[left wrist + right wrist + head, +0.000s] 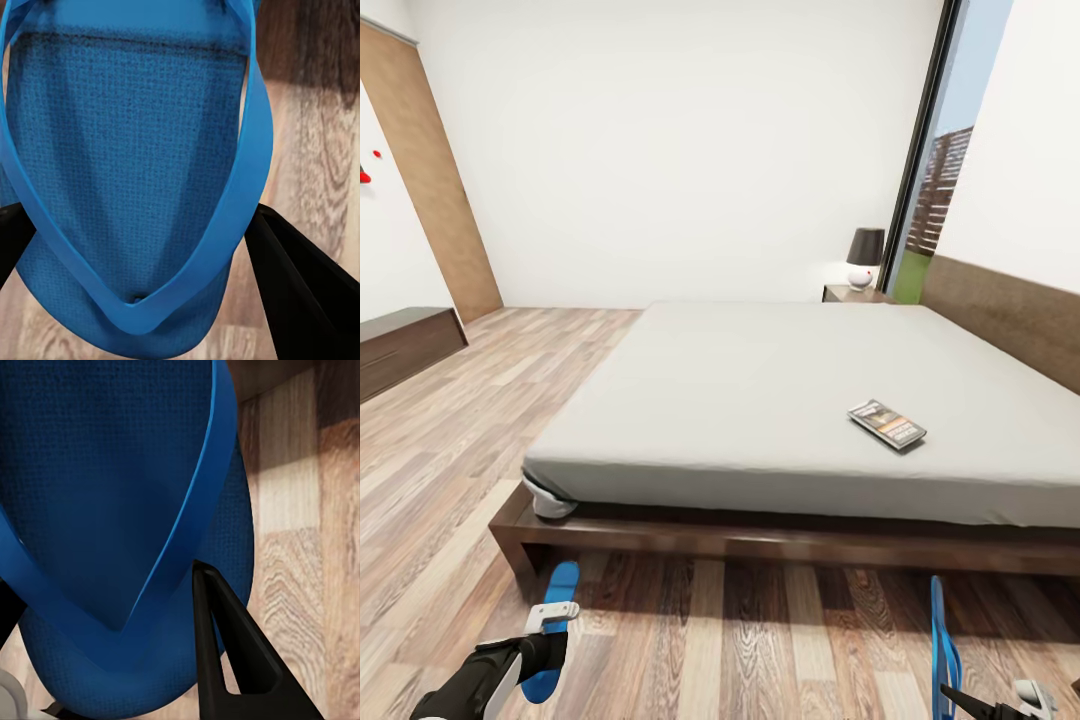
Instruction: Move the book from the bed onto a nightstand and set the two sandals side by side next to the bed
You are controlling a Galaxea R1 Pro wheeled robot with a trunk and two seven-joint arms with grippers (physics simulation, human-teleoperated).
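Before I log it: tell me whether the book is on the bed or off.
On: the book lies flat on the bed's mattress.

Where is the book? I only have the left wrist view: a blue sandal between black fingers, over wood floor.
Observer: The book lies flat on the bed, on its grey mattress, toward the robot's right.
Operator: And the other sandal?
Observer: The second sandal is in front of the bed frame on the robot's right, edge-on to the head camera.
Operator: Any nightstand?
Observer: A nightstand with a lamp stands beyond the bed's far side.
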